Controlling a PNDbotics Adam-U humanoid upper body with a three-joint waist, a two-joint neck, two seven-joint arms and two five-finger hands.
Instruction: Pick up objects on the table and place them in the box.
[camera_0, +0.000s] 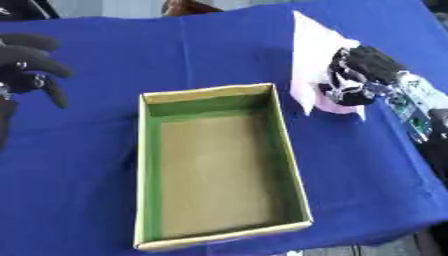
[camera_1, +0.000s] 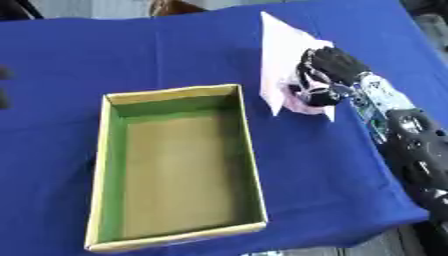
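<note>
- R hand (camera_1: 325, 75): fingers curled round a pale pink packet (camera_1: 284, 75), held tilted just right of the box (camera_0: 219, 167), by its far right corner.
- Packet: no readable print or label.
- Box: open, green inner walls, tan floor, on blue cloth (camera_0: 96, 60).
- L hand (camera_0: 31, 62): left edge, fingers loosely bent, grasping nothing.

one box (camera_0: 289, 150), one pink packet (camera_0: 311, 65), two hands
</note>
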